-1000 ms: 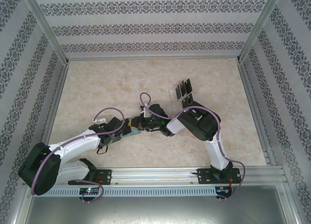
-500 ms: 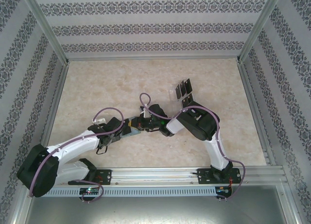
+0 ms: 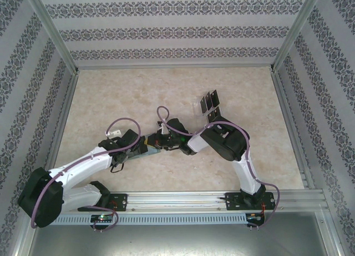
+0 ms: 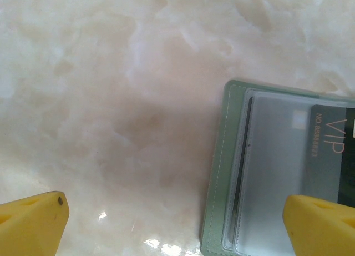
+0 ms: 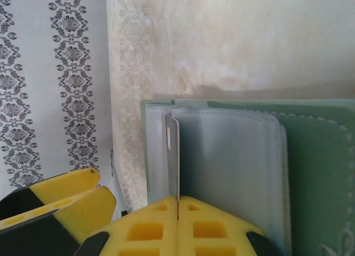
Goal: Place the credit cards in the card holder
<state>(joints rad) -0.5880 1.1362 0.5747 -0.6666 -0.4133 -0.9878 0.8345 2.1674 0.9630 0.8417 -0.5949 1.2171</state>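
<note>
At the near middle of the pale marbled counter [image 3: 111,100], the two grippers meet over the small flat sage-green card holder [image 4: 217,172]. It lies open there, and in the top view the arms cover most of it. The left gripper [image 4: 175,228] is released. Its yellow fingertips [image 4: 33,225] stand wide apart, one above bare counter and the other above the holder's clear plastic sleeves [image 4: 272,172], and the frame's lower edge cuts both off. Under a sleeve lies a black card printed VIP [image 4: 333,150], its right part out of frame.

The right gripper [image 5: 177,209] is clenched on a thin black card [image 5: 173,161]. The card is seen edge-on, standing upright at the left side of the sleeves. Whether its far end sits inside a pocket or only rests against one cannot be told.

Farther back and to the right, well apart from the holder, a few more black cards [image 3: 208,103] stand upright. The right arm partly hides the nearest of them, and whatever props them up is too small to make out.
</note>
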